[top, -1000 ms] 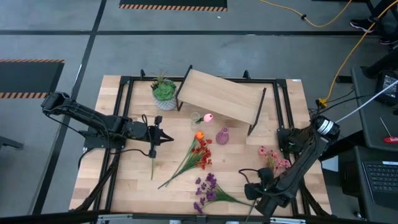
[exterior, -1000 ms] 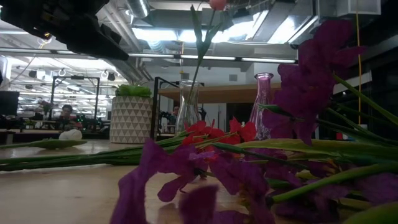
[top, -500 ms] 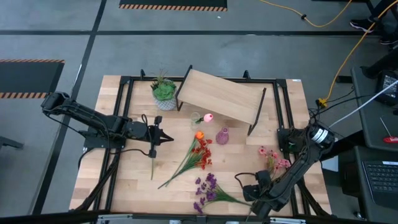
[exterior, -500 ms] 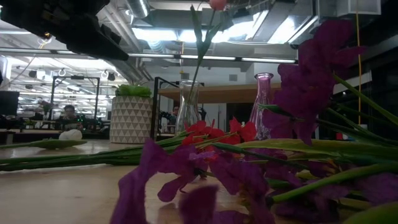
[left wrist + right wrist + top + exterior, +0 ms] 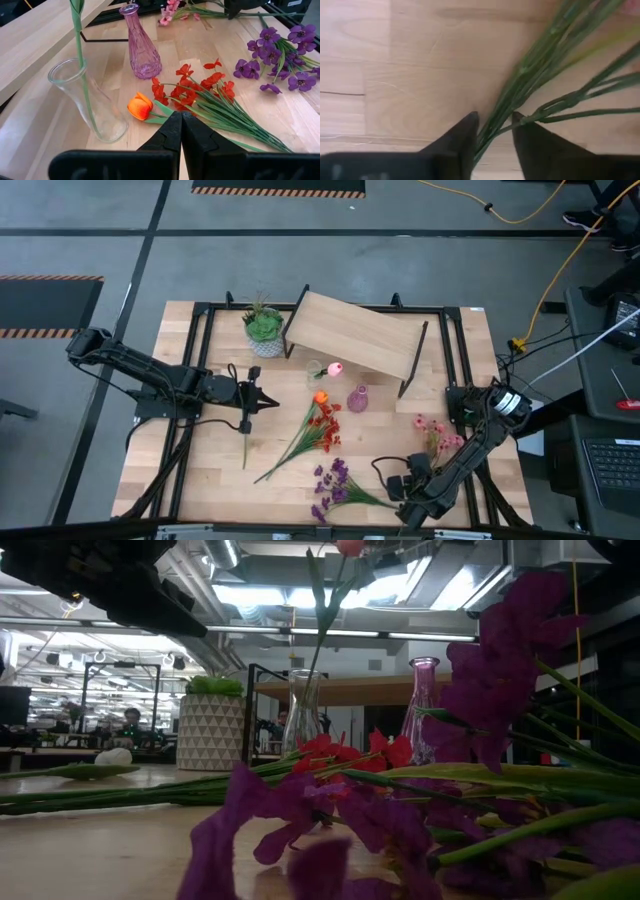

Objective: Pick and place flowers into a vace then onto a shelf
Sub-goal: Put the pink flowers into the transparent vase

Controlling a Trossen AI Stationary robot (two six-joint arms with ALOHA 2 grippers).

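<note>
Since a second ago the right gripper (image 5: pixel 492 131) has slid nearer the worktop's front edge, fingers narrowing around the pink flowers' (image 5: pixel 333 480) thin stems, which look light, springy and best pinched mid-stem.

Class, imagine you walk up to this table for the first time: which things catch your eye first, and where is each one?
The red-orange bunch sprawls across the middle of the table, with the purple sprays near the front edge. Behind them a clear vase already holds one stem beside an empty pink vase, in front of the shelf. At the front right, the right claw straddles green stems, its fingers not yet shut on them.
</note>
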